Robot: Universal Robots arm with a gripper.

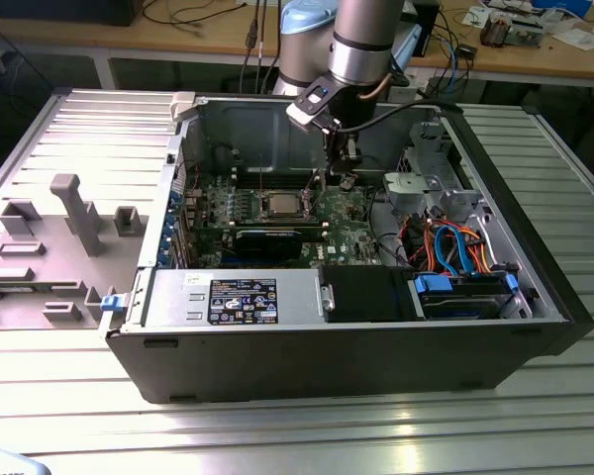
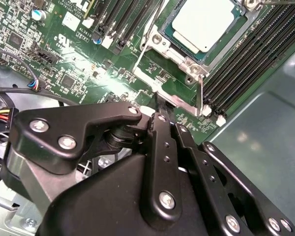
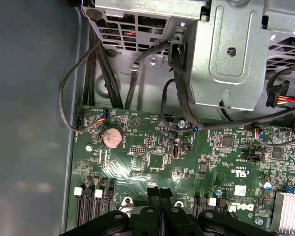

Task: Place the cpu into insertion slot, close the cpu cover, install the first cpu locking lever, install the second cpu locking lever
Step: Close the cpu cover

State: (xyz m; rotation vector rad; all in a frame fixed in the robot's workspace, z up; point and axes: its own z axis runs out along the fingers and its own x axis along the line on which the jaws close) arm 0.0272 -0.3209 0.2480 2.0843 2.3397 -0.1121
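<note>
One cpu (image 2: 202, 22), one cpu cover (image 2: 163, 42), one claw (image 3: 160, 195).

A ribbed, silvery metal table (image 1: 307, 435) carries an open black computer case (image 1: 327, 356). The case lies on its side with its open face up, and the jaws reach down into it. Well apart from the jaws, toward the exterior view's left, a cluster of grey blocks (image 1: 74, 210) stands on the table beside the case.

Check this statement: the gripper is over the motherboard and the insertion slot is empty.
Wrong on the slot: the second wrist view shows the cpu sitting in the insertion slot. The gripper is indeed over the motherboard.
</note>
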